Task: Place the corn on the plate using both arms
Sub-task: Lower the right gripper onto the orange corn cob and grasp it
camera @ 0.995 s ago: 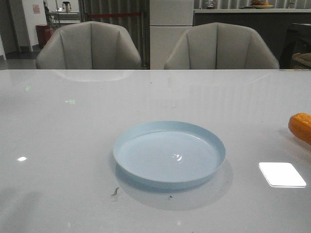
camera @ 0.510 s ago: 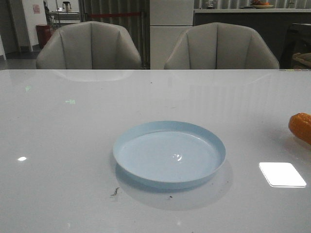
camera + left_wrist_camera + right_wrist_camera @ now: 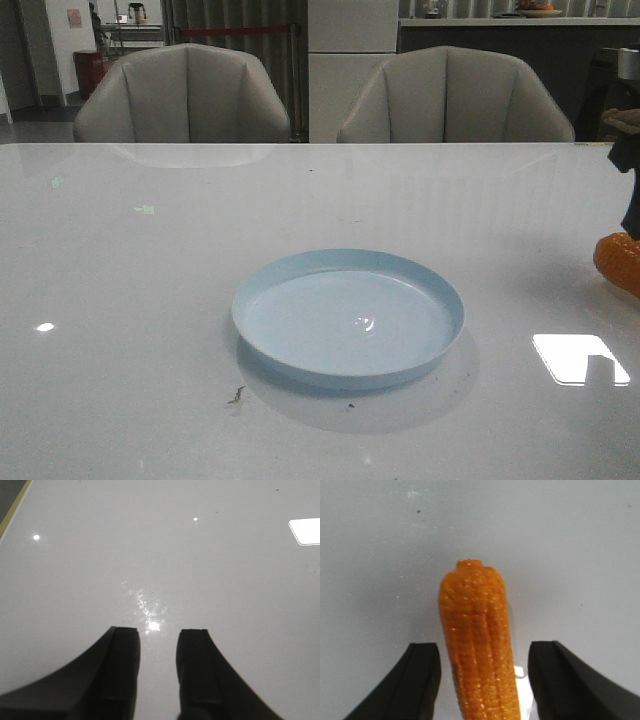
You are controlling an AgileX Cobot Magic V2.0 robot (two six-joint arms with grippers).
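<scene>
The pale blue plate [image 3: 348, 317] sits empty in the middle of the white table. The orange-yellow corn [image 3: 617, 262] lies at the table's right edge, partly cut off by the frame. A dark part of my right arm [image 3: 629, 175] hangs just above it. In the right wrist view the corn [image 3: 477, 640] lies lengthwise between the fingers of my right gripper [image 3: 482, 652], which is open with a gap on each side of the cob. My left gripper [image 3: 157, 637] is open over bare table, with nothing between its fingers; it does not show in the front view.
Two grey chairs [image 3: 185, 95] stand behind the table's far edge. A bright window reflection [image 3: 578, 358] lies on the table right of the plate. Small dark specks [image 3: 237, 395] lie near the plate's front left.
My right arm has come into the front view at the right edge, above the corn. Its shadow now cuts into the bright reflection. Plate and corn have not moved.
</scene>
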